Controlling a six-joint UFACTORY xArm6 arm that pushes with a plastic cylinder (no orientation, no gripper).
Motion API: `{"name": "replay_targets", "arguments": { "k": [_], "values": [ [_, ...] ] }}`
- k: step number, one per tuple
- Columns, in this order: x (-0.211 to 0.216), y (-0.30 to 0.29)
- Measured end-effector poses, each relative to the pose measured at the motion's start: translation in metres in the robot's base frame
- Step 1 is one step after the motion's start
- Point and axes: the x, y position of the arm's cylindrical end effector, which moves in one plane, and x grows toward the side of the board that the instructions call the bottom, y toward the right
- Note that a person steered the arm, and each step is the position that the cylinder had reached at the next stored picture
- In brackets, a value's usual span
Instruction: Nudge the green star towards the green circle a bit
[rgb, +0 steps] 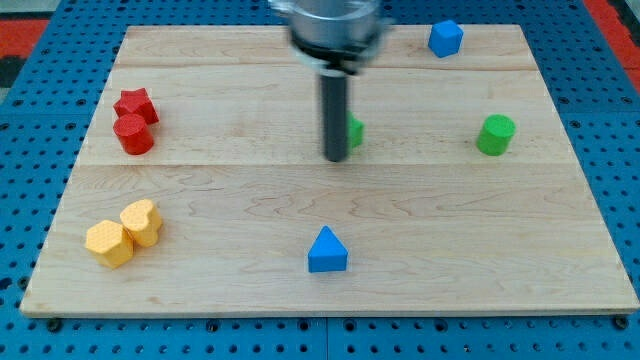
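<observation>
The green star sits near the middle of the wooden board, mostly hidden behind my rod; only its right edge shows. My tip rests on the board at the star's left side, touching or nearly touching it. The green circle, a short cylinder, stands to the view's right of the star at about the same height in the view.
A blue triangle lies below the tip. A blue block sits at the top right. A red star and red cylinder are at the left; two yellow blocks at the bottom left.
</observation>
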Motion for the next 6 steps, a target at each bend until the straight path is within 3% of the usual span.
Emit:
{"name": "replay_targets", "arguments": {
  "k": [1, 2, 3, 5, 6],
  "values": [
    [0.003, 0.015],
    [0.003, -0.074],
    [-0.011, -0.086],
    [-0.032, 0.002],
    [-0.034, 0.008]
  ]
}}
